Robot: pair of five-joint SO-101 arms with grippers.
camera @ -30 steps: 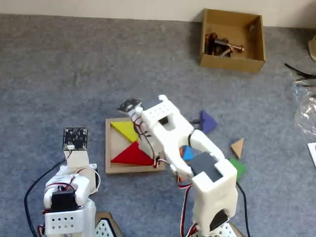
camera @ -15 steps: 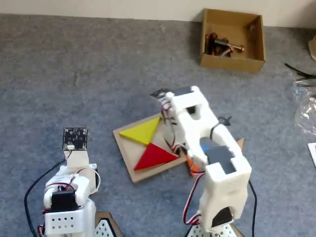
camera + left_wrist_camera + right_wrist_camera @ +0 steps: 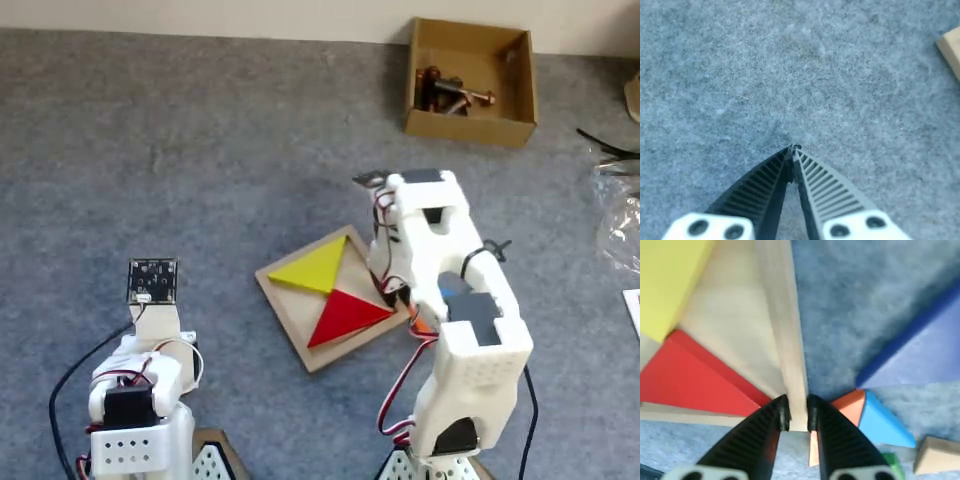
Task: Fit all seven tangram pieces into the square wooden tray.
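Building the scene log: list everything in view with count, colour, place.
wooden tray: 1, light wood, centre, turned cornerwise
yellow triangle: 1, yellow, in tray
red triangle: 1, red, in tray
loose pieces: 5, dark blue, orange, light blue, green, plain wood, on carpet beside tray
cardboard box: 1, brown, far side, coppery items inside
left arm: 1, white, jaws shut over bare carpet
right arm: 1, white, jaws shut on tray wall
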